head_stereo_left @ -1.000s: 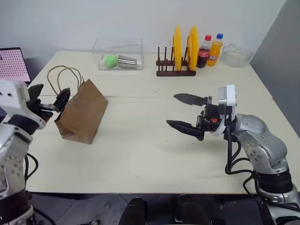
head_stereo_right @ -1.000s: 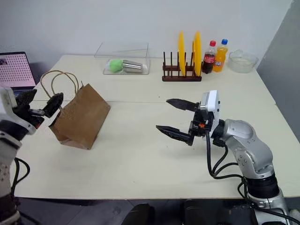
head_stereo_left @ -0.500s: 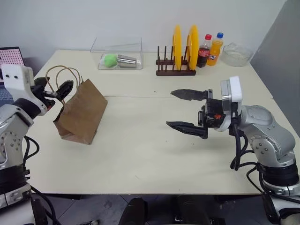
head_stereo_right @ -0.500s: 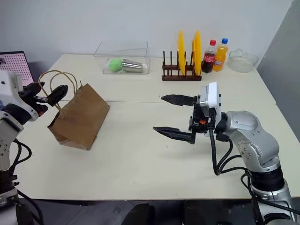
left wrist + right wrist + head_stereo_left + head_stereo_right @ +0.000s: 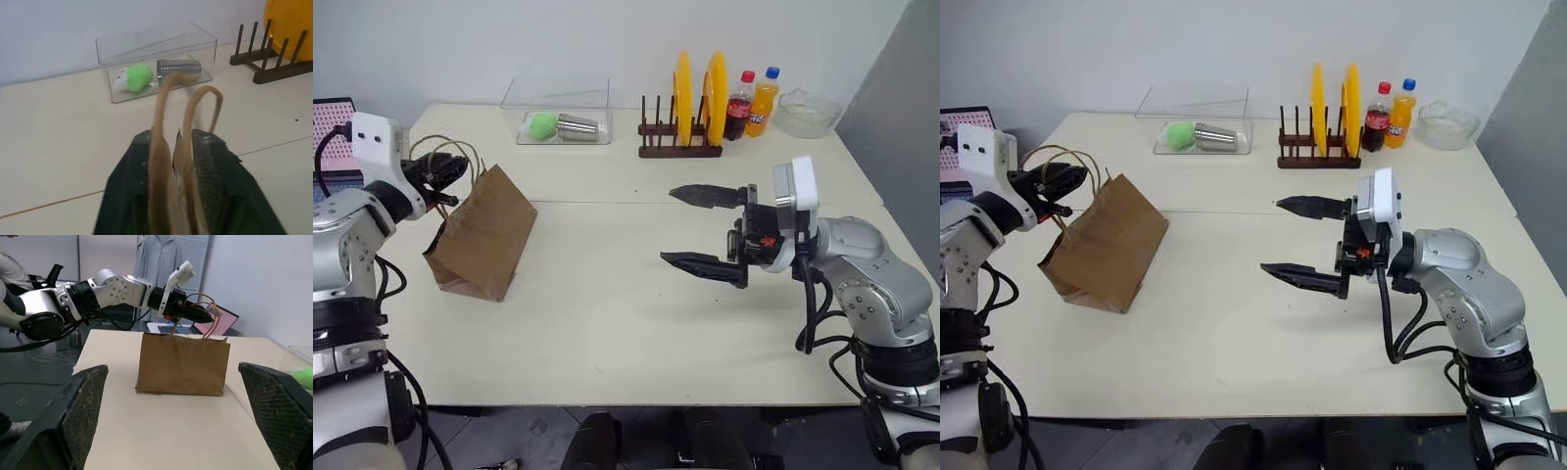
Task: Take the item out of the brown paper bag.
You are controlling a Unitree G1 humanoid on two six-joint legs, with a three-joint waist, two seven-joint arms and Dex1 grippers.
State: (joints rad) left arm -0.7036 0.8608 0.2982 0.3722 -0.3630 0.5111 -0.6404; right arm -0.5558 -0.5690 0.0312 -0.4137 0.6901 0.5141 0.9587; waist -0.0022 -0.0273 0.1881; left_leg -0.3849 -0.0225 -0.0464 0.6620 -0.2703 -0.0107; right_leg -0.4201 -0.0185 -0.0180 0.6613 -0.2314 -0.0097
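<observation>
**Bag handles pinched on the cream table**

Cream table [image 5: 607, 323] is seen below a pale wall, and the brown paper bag [image 5: 484, 235] stands on it, leaning a little. The bag's two loop handles [image 5: 183, 122] are clamped between the fingers of the left gripper [image 5: 445, 176], which is held just above the bag's top edge. The right gripper [image 5: 690, 227] is held well apart from the bag, over the table's middle, with its fingers spread wide and nothing between them. The item cannot be seen from outside the bag. Behind the bag, a clear box [image 5: 563, 113] with a green toy [image 5: 543, 124] and a metal cup [image 5: 578, 127] is set near the table's far edge.
</observation>
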